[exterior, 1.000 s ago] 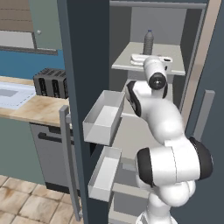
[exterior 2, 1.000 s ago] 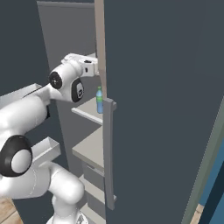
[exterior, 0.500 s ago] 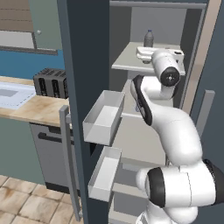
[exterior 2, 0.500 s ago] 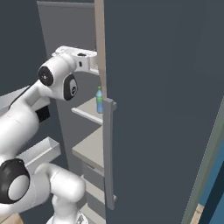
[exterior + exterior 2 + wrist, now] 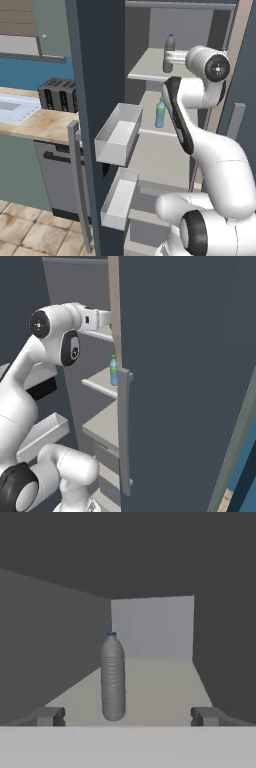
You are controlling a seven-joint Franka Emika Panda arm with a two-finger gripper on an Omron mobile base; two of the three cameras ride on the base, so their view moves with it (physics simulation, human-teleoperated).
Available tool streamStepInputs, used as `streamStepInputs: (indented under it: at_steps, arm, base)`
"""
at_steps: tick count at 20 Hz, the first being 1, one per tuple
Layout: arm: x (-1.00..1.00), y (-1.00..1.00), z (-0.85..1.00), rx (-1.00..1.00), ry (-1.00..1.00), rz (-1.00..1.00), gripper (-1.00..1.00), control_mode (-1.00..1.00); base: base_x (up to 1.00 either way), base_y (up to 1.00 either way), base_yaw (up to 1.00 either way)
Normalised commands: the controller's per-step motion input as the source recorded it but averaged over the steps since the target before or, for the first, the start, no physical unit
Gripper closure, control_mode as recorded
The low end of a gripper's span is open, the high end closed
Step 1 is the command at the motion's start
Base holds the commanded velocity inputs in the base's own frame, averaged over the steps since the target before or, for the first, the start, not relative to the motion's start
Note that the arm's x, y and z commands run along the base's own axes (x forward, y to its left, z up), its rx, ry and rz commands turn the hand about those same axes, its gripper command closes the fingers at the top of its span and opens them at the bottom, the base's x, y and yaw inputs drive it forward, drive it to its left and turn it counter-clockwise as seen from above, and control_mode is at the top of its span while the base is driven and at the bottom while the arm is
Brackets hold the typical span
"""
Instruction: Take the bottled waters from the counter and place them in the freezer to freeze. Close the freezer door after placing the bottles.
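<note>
My hand (image 5: pixel 128 716) is spread wide, holding nothing; the grey bottle (image 5: pixel 113 677) stands upright on the upper shelf (image 5: pixel 150 70), the blue bottle (image 5: pixel 160 114) one shelf below. Backing out carelessly could topple it; the freezer door (image 5: pixel 97 90) remains open.

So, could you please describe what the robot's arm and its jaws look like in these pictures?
The arm is glossy white, built of rounded, bulbous segments joined by dark grey or black joint bands, with round dark caps on the joint ends. No cables show. The gripper ends in two small, blocky dark grey fingertips.
</note>
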Motion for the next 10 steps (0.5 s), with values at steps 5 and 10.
streamStepInputs:
  at_steps: [5,10]
  arm:
    - [-0.73,0.00,0.01,0.00,0.63,0.02,-1.00,-1.00]
    - [-0.89,0.00,-0.06,0.02,0.45,0.04,-1.00,-1.00]
  base:
    - [0.00,0.00,0.00]
    - [0.00,0.00,0.00]
